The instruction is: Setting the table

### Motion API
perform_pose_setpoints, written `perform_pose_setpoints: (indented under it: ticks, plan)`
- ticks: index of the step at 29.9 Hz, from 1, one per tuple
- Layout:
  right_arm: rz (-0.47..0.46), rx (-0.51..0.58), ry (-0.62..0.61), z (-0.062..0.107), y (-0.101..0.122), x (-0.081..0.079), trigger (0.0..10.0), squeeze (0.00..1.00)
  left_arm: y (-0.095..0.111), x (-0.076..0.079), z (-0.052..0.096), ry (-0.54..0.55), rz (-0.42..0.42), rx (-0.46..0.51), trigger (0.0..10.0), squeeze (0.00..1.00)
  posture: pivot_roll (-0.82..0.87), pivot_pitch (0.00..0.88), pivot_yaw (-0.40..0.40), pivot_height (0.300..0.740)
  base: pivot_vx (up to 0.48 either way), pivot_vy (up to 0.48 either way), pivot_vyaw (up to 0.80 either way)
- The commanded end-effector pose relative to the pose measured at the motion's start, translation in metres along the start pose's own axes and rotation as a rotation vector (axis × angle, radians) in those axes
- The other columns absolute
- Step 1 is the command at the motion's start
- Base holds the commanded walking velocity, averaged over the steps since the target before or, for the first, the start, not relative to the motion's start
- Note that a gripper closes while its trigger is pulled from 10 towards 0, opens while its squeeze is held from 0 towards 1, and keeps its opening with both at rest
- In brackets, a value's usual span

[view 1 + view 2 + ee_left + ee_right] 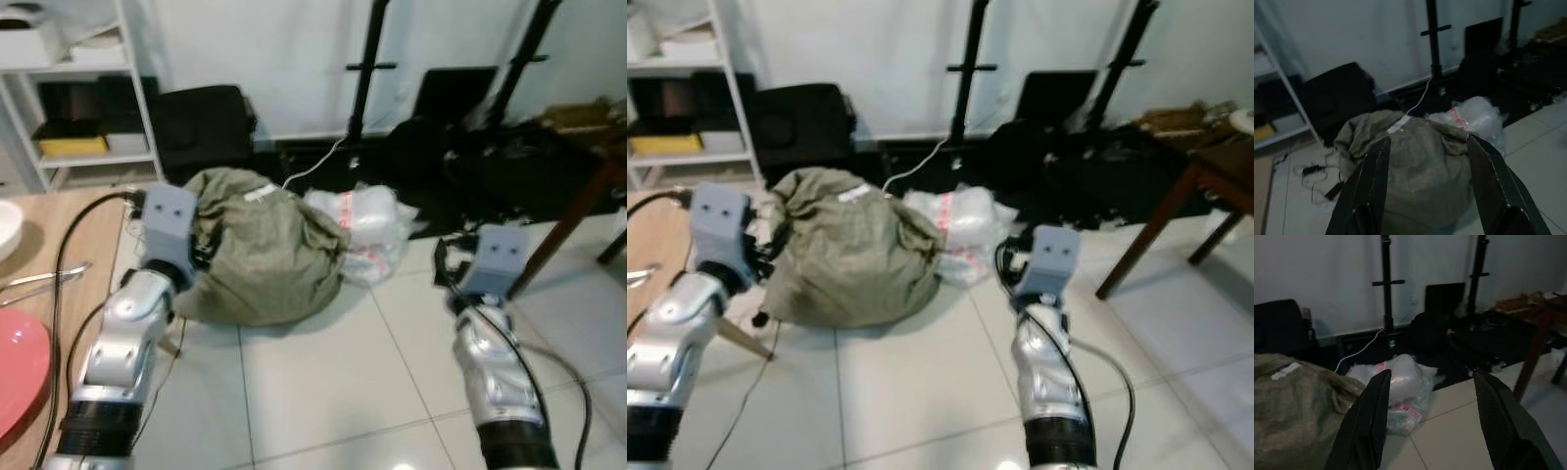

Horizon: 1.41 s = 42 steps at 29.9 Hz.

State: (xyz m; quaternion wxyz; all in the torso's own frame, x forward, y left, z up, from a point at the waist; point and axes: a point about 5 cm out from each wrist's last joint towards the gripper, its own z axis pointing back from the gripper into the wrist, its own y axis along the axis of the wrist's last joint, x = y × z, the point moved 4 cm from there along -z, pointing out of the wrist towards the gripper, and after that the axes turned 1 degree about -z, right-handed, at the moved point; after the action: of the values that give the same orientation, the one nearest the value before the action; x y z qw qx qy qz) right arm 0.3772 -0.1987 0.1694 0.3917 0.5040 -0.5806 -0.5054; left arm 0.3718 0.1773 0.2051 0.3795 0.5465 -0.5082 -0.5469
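We're mid-transit, nothing held: left gripper (1422, 191) and right gripper (1432, 423) both have jaws released, facing a green sack (260, 245) on the floor. Red plate (18, 367) and cutlery (39, 281) sit on the surface (73, 230) far left; next we'd turn there.

No words or numbers are showing clearly enough to read. The clear plastic bag (358, 230) lying on the floor is showing some red print on its side, but the print is too blurry to make out. The big green sack (260, 245) beside it is wearing a small white tag (1399, 125) on top, and nothing can be read on that tag either.
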Motion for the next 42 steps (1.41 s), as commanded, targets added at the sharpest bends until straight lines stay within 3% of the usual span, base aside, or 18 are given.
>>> perform_pose_setpoints:
  ticks: [1, 13, 21, 42]
  plan:
    - [-0.008, -0.016, -0.003, 0.003, -0.005, 0.000, 10.0, 0.00, -0.007, -0.001, 0.002, 0.002, 0.001, -0.023, 10.0, 0.00, 0.05, 0.000, 0.047, 0.740, 0.000, 0.000, -0.79]
    - [-0.021, -0.011, -0.002, 0.003, -0.005, -0.002, 10.0, 0.00, -0.001, 0.001, -0.001, -0.006, -0.015, 0.015, 10.0, 0.00, 0.05, 0.000, 0.053, 0.740, 0.086, 0.000, -0.79]
    - [-0.032, -0.008, 0.000, 0.005, -0.005, -0.003, 10.0, 0.00, 0.002, 0.012, -0.005, -0.046, -0.020, 0.031, 10.0, 0.00, 0.04, 0.000, 0.061, 0.740, 0.480, 0.000, -0.39]
    - [-0.027, -0.010, -0.017, 0.006, -0.006, 0.000, 10.0, 0.00, 0.003, 0.019, -0.007, -0.071, -0.014, 0.043, 10.0, 0.00, 0.04, 0.000, 0.067, 0.740, 0.480, 0.000, -0.73]
